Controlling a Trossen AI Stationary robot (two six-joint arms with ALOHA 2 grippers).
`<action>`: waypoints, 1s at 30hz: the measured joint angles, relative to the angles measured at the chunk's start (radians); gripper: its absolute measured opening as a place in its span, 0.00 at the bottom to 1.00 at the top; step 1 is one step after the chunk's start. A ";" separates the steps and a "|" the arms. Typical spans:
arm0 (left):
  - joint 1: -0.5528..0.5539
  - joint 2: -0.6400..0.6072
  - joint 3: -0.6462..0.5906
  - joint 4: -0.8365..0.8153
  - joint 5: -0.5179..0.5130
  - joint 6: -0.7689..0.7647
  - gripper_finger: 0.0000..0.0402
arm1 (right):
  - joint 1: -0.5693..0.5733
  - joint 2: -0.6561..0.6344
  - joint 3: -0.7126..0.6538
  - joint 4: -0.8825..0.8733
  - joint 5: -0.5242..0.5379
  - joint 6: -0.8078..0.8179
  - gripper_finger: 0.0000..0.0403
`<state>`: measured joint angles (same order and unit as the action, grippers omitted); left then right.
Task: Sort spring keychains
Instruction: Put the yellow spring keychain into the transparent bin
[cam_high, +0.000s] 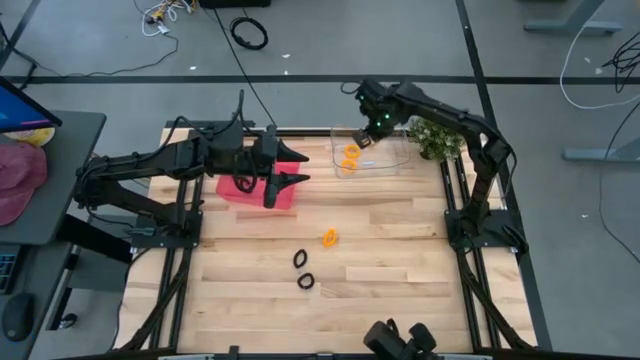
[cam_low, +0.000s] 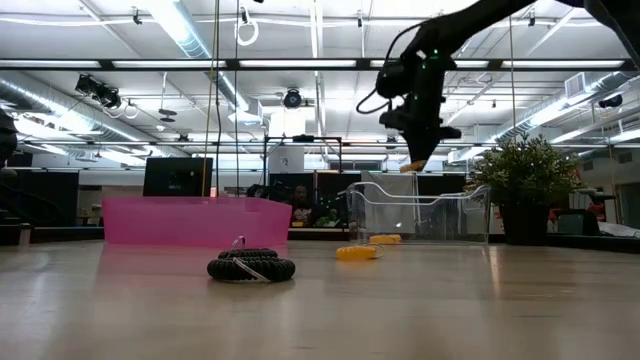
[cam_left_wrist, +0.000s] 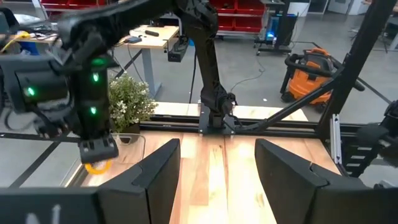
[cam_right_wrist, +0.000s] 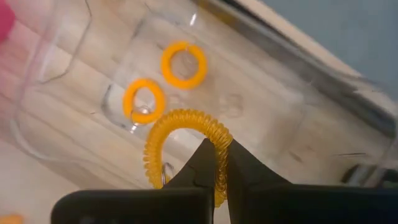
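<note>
A: Right wrist view is showing the right gripper pinching an orange spring keychain between closed fingers, hanging above the clear bin where 2 orange keychains are lying.

B: In the high view that bin is sitting at 12 o'clock on the table. The left gripper is hovering half open, holding nothing, over the pink bin at 10 o'clock.

A: Near the table's centre, 1 orange keychain is lying, with 2 black keychains toward 6 o'clock.
</note>
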<state>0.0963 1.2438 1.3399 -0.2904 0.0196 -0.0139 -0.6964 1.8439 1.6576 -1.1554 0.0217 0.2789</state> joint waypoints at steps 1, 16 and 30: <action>0.000 0.000 0.000 0.000 0.000 0.000 0.53 | 0.000 0.000 -0.022 0.020 -0.007 0.001 0.02; 0.000 0.000 0.000 0.001 0.000 -0.001 0.53 | 0.000 -0.002 -0.306 0.335 -0.042 0.132 0.02; 0.000 0.000 0.000 0.001 0.000 -0.033 0.53 | -0.009 -0.002 -0.436 0.435 -0.039 0.169 0.02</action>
<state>0.0963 1.2438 1.3399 -0.2898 0.0195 -0.0470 -0.7050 1.8423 1.2215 -0.7206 -0.0177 0.4480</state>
